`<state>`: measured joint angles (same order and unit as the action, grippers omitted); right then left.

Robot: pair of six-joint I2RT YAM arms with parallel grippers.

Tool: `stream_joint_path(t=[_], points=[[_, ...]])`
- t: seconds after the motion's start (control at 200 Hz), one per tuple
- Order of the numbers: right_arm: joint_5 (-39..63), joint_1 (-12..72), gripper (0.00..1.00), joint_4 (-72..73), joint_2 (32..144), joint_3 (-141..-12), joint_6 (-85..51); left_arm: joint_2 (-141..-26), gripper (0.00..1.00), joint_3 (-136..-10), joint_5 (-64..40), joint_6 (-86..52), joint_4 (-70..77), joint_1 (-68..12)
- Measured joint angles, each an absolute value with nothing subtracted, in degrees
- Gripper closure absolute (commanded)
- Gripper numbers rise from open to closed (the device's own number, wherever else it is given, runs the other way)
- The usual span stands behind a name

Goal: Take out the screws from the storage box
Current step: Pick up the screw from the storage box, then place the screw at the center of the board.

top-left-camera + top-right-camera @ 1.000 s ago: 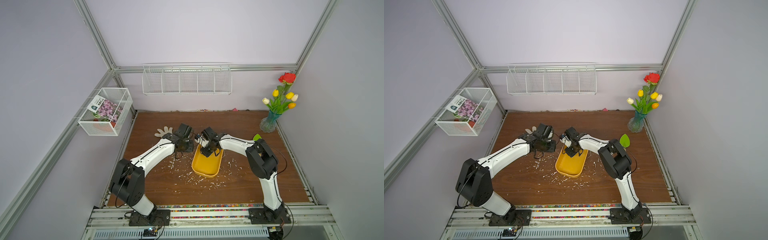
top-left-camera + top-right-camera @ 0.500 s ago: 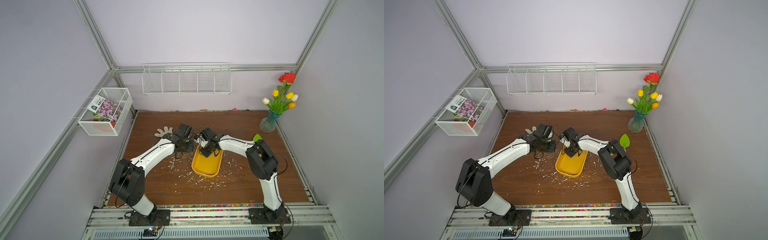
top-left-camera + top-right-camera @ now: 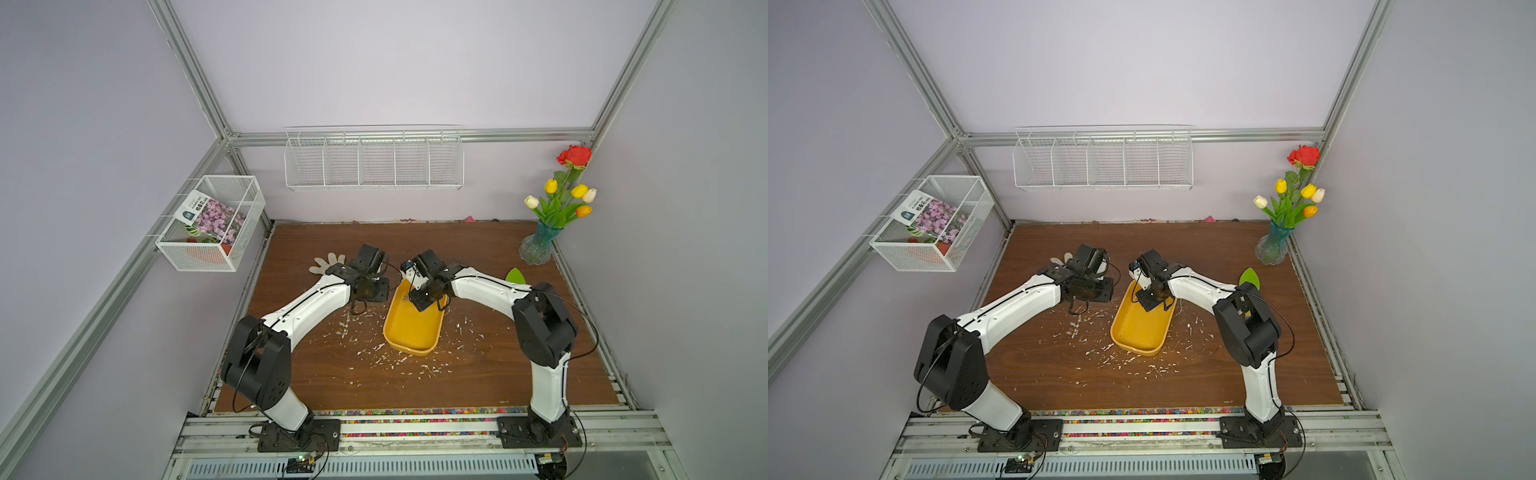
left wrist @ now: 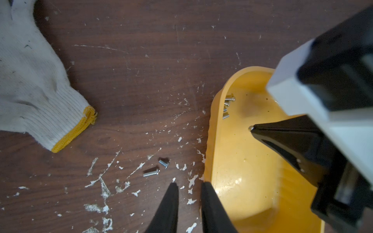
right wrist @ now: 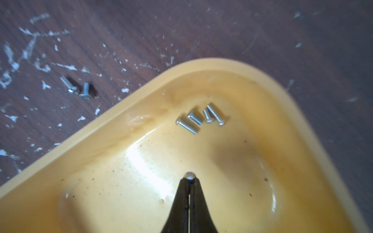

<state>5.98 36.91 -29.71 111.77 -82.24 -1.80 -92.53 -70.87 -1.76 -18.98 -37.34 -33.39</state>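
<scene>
The yellow storage box lies mid-table. Several screws cluster in its far corner. My right gripper hangs inside the box, shut on one screw, whose round head pokes out past the tips. Two more screws lie on the wood just outside the box's rim. My left gripper hovers over the table beside that rim, its jaws a little apart with nothing between them.
A white glove lies behind the left gripper. White flecks litter the wood around the box. A flower vase and green leaf sit at the right; wire baskets hang on the walls.
The right gripper's jaws have closed on a screw inside the box. The left gripper's jaws have parted slightly. The left arm has barely moved; the right arm has shifted to the right.
</scene>
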Motion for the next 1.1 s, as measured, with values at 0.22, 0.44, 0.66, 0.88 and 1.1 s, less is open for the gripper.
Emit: stream_joint_path(t=[0.22,0.44,0.66,0.88,1.1], points=[[6.76,34.63,1.0,-30.17,99.63,-77.56,-4.8,-92.58,0.55,-71.96,-6.42,-16.95,-35.53,-33.69],[6.09,31.55,1.0,-30.83,86.83,-66.63,-8.05,-95.39,0.54,-75.33,-9.04,-14.87,-34.76,-36.95],[3.97,31.09,1.0,-31.75,82.43,-56.01,-11.25,-99.81,0.5,-78.15,-10.35,-12.16,-35.33,-38.94],[1.96,31.09,1.0,-30.92,83.0,-51.44,-13.5,-103.96,0.49,-82.5,-10.28,-10.2,-36.64,-40.16],[1.5,31.09,1.0,-29.5,86.02,-50.78,-14.81,-107.44,0.49,-82.74,-7.88,-8.29,-37.41,-42.81]])
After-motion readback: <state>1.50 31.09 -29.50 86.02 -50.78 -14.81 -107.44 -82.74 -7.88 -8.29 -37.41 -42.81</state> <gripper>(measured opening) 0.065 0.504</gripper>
